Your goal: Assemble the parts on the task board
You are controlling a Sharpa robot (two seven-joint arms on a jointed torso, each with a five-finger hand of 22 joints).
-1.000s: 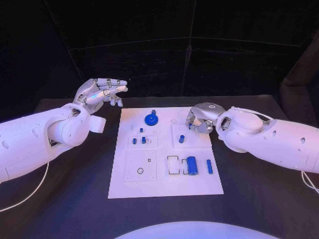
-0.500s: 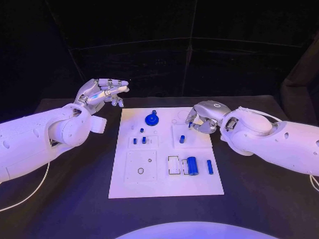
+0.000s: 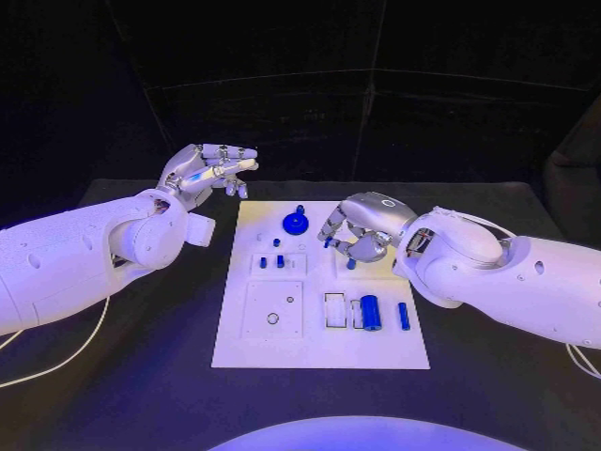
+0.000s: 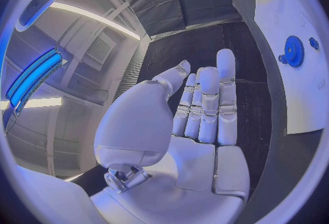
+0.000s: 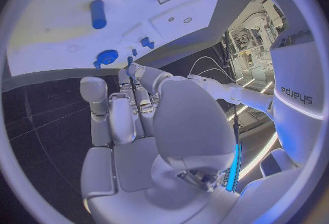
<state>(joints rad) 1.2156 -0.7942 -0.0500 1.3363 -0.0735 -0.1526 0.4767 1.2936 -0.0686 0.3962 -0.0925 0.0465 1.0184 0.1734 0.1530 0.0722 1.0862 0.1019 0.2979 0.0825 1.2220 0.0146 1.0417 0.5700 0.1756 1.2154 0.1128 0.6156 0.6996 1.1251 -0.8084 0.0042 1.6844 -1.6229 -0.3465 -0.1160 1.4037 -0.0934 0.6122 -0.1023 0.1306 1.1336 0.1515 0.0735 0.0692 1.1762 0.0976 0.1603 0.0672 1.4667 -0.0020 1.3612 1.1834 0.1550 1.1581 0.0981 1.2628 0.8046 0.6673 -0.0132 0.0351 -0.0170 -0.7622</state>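
Right hand (image 3: 355, 233): it has been brought further in over the task board (image 3: 315, 348) from the board's right edge, compared with a second ago, and is now held above the board's far middle. Its fingers are curled downward over the small blue peg (image 3: 351, 264) there; whether anything is pinched cannot be told from the head view. In the right wrist view the fingers (image 5: 130, 109) are seen drawn close together, with a small blue peg held at the fingertips.

Left hand (image 3: 208, 172): it is held raised off the board's far-left corner, above the worktop (image 3: 138, 395), much as before. Its fingers are extended side by side and nothing is held, as the left wrist view confirms (image 4: 195, 120).

Parts: the blue gear (image 3: 294, 223) is seated near the board's far edge; two short pegs (image 3: 272, 264) stand in the left half; a blue cylinder (image 3: 370, 312) and a thinner blue pin (image 3: 404, 316) lie toward the near-right. None of these has been shifted on the board; the whole picture has moved with the camera.

Meaning for the task: the carrying of a small blue peg over the board is judged to be under way. Assembly is judged to be at an early stage, since the loose cylinder and pin are not yet seated.
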